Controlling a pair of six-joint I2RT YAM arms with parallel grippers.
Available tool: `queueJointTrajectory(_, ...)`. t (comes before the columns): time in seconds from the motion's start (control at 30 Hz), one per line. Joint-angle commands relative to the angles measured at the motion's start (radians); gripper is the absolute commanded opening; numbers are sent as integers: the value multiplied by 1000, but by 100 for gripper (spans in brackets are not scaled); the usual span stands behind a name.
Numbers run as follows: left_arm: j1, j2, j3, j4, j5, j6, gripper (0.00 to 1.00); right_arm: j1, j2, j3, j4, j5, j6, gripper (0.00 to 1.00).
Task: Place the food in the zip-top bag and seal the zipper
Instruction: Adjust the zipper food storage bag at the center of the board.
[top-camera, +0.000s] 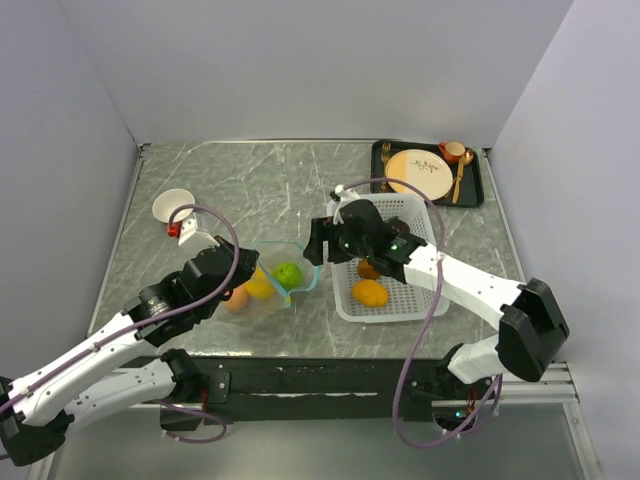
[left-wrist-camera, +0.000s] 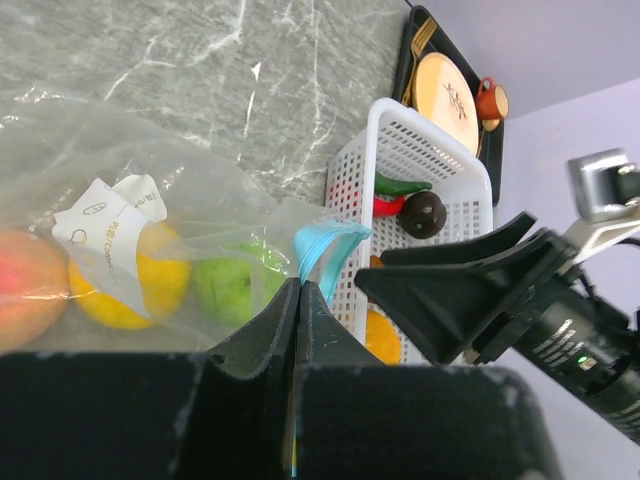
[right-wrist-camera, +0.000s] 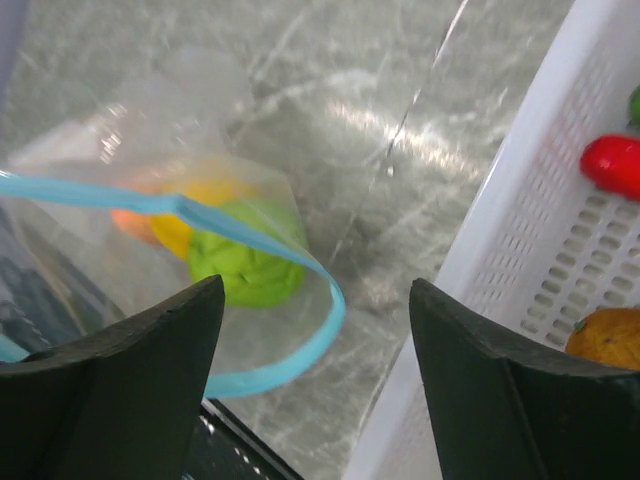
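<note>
My left gripper (left-wrist-camera: 298, 290) is pressed together on the near lip of the zip-top bag (left-wrist-camera: 150, 150), pinching the zipper (left-wrist-camera: 325, 245) where it curls upward. A peach-pink round (left-wrist-camera: 25, 290), a yellow round (left-wrist-camera: 140, 285) and a lime-green round (right-wrist-camera: 245, 262) lie inside. My right gripper (right-wrist-camera: 315, 305) is spread and holds nothing. It hovers at the bag's mouth, just beside the white basket (top-camera: 420, 300).

I hold only one lip, so the slack far lip could sag shut and turn the next piece away, or a tug could roll the rounds out onto the table (top-camera: 250, 190). An orange round (top-camera: 371, 292), a brown round (left-wrist-camera: 424, 213) and a red pepper (right-wrist-camera: 612, 165) wait in the basket, so sealing now would be too early.

My left arm reaches diagonally forward from the near-left base. My right arm stretches leftward over the basket's near corner, its wrist tipped down toward the mouth.
</note>
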Motion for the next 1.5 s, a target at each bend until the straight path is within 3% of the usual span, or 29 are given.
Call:
queueJointTrajectory(0.0,-3,-47,-1,-33,-59,-40,5,-1,-6,38,-9,-61,-41,77)
queueJointTrajectory(0.63,-5,-113,-11,-61,-77,-45,6,2,129,52,68,-211,-18,62)
queueJointTrajectory(0.7,-5,-111,-14,-56,-76,-44,6,1,146,55,69,-229,-18,51)
queueJointTrajectory(0.83,-5,-102,-16,-46,-71,-36,7,2,155,55,95,-265,-12,48)
queueJointTrajectory(1.0,-3,-90,-16,-42,-69,-33,7,4,149,64,102,-286,2,17)
queueJointTrajectory(1.1,-5,-78,-19,-44,-77,-25,9,4,109,64,121,-286,24,10)
queueJointTrajectory(1.37,-5,13,30,-117,-103,-43,4,41,-64,129,275,-303,50,8)
queueJointTrajectory(1.47,-3,-28,45,-130,-118,-59,1,45,-89,141,315,-300,45,9)
